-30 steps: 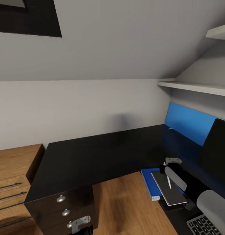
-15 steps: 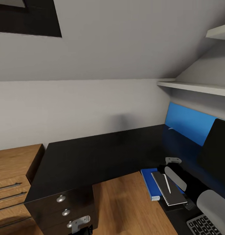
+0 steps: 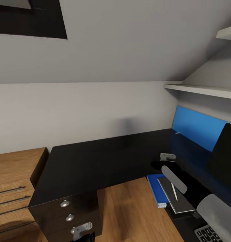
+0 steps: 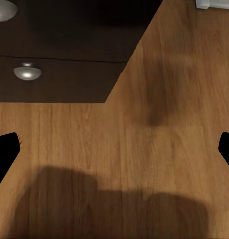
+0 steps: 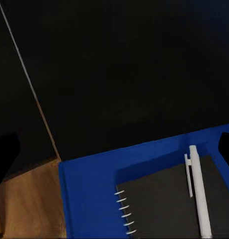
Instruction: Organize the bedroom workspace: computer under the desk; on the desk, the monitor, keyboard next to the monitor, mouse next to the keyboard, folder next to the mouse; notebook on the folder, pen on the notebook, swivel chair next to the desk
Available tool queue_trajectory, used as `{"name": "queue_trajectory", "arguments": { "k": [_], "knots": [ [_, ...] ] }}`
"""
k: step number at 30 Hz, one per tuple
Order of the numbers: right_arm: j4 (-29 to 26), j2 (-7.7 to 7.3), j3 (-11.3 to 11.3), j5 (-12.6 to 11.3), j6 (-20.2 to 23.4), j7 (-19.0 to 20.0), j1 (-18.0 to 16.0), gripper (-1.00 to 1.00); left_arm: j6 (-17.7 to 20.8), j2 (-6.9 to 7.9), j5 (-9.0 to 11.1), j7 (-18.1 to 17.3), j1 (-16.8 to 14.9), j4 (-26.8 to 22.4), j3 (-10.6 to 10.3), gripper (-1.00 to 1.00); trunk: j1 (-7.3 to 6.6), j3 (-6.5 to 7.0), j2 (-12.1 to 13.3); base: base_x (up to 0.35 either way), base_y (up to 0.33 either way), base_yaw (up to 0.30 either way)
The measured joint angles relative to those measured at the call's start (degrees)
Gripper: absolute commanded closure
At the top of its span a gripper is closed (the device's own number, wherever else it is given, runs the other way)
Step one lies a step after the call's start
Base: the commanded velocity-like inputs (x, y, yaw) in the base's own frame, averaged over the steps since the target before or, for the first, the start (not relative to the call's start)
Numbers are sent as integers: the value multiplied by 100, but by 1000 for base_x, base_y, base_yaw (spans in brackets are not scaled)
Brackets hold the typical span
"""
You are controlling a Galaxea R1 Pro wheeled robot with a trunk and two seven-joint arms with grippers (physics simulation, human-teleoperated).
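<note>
Pen (image 5: 199,191) — slim, white — atop grey notebook (image 5: 169,204)

White pen (image 5: 199,194) lies flat atop grey spiral notebook (image 5: 164,204), stacked on blue folder (image 5: 94,179) on black desk (image 5: 119,64), just below the right gripper (image 3: 167,156).

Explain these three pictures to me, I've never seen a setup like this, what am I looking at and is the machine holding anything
This is a simulated two-armed robot on wheels. The big picture comes from a camera on its head, looking down at a black desk. The other two come from cameras near each pincer. On the desk a blue folder lies with a grey notebook on top and a white pen on the notebook. A monitor and a keyboard sit at the right edge. The right pincer hangs open above the folder's corner. The left pincer is open over the wooden floor by the desk drawers. Neither holds anything.
</note>
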Motion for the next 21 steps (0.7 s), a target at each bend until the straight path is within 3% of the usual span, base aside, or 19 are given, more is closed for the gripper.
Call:
{"name": "queue_trajectory", "arguments": {
  "k": [3,9,17,21],
  "knots": [
    [-51,71,28,5,7,-145,25,-100,-6,4,1,0,-1,3,3,-100,0,2,0,0,0,41],
    [-349,172,437,33,-22,-225,198,-100,-9,0,1,0,-1,4,-5,-100,0,2,0,0,0,8],
    [-644,180,538,5,-8,-229,234,-100,-9,3,1,1,-1,4,-6,-100,0,2,0,0,0,1],
    [-819,177,546,-63,-2,-229,243,-100,-9,9,2,1,1,2,19,-100,0,6,0,-5,0,152]
  ]
}}
